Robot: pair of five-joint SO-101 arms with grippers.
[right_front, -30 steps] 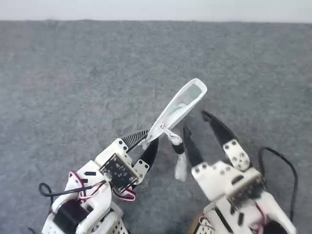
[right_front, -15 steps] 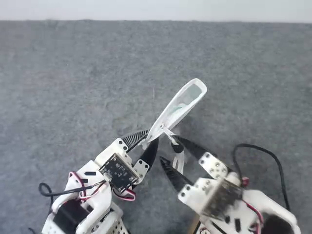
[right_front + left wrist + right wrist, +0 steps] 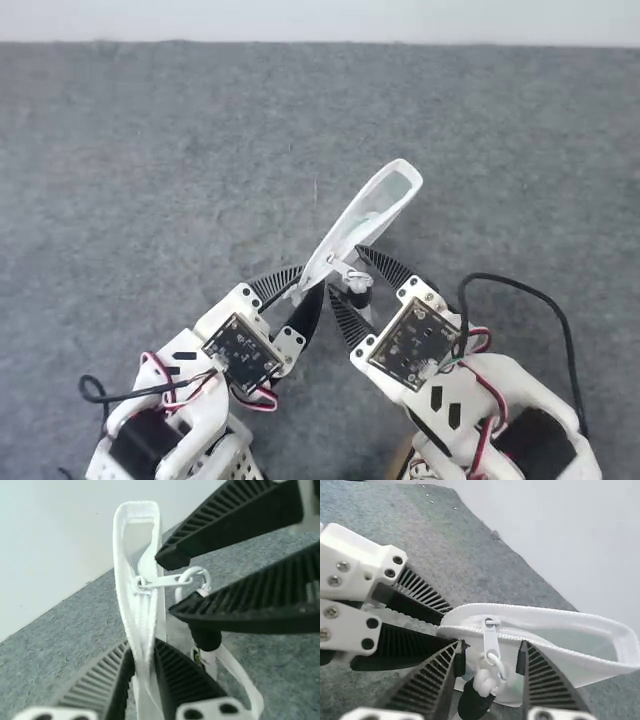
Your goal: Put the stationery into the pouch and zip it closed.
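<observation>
A white pouch [image 3: 365,215] with a pale see-through panel is held up off the table, tilted to the upper right. My left gripper [image 3: 300,288] is shut on its lower end; in the left wrist view the pouch's zipper edge [image 3: 135,570] is pinched between that gripper's [image 3: 142,662] black fingers. The metal zipper pull [image 3: 352,272] with a white tag hangs beside that end. My right gripper [image 3: 350,285] is open with one finger on each side of the pull [image 3: 490,645], not touching it. The pouch mouth [image 3: 560,635] stands partly open.
Grey felt-like table surface [image 3: 150,180] lies all round, with a white wall at the back. A black cable [image 3: 540,300] loops beside the right arm. Both arm bases crowd the front edge.
My right gripper swung in from the right and turned, bringing its open fingers around the zipper pull. The left gripper and the pouch have stayed almost still.
</observation>
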